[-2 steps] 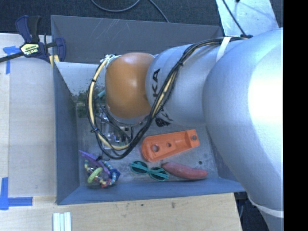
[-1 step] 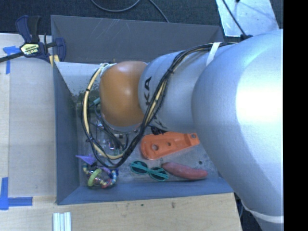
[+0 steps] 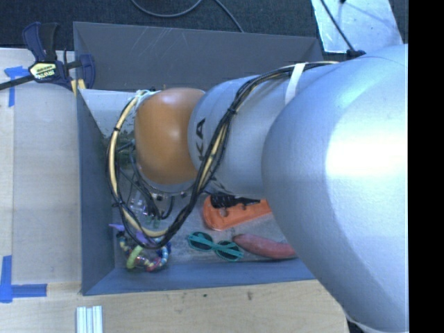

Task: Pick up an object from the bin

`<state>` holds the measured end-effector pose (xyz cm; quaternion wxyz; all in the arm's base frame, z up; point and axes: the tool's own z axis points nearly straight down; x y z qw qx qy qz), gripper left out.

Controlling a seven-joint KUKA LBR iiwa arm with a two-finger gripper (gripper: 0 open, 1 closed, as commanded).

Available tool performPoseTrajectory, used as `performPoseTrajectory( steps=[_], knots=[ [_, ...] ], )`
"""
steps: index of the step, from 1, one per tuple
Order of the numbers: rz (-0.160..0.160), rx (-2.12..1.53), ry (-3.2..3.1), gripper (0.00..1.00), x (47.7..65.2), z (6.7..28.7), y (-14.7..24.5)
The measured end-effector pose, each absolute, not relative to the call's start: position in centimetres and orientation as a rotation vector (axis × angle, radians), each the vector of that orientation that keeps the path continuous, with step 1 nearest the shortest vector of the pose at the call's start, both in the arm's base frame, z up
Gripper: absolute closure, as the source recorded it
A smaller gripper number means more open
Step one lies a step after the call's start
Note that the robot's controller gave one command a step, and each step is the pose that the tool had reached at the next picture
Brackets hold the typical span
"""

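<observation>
Low at the left end of the grey metal bin (image 3: 91, 186), the gripper (image 3: 147, 210) hangs under its wrist; wide or narrow, I cannot tell. Just below it lies a small multicoloured beaded clump (image 3: 146, 257), with teal plastic glasses (image 3: 215, 245) and an orange plastic block (image 3: 236, 211) nearby. Nothing appears lifted yet, so grasp and raise seem left to do

orange tool-like thing (image 3: 236, 212) with a black part on top, lying in the middle of the bin (image 3: 194, 47) | teal glasses (image 3: 214, 245) just in front of it, near the front wall | long reddish thing (image 3: 267, 248) at the right of the glasses, close beside them | small many-coloured thing (image 3: 146, 257) in the front-left corner, apart from the other three
</observation>
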<state>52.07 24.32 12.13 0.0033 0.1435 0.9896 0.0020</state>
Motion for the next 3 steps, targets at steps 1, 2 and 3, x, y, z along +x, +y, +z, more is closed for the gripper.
performPoseTrajectory(
  steps=[1,2,3],
  knots=[
    [0.011,0.46,3.104,0.0,50.8,7.3,24.3],
    [0.007,0.697,3.056,1.0,48.8,7.0,23.8],
    [0.007,0.697,3.056,1.0,48.8,7.0,23.8]
  ],
)
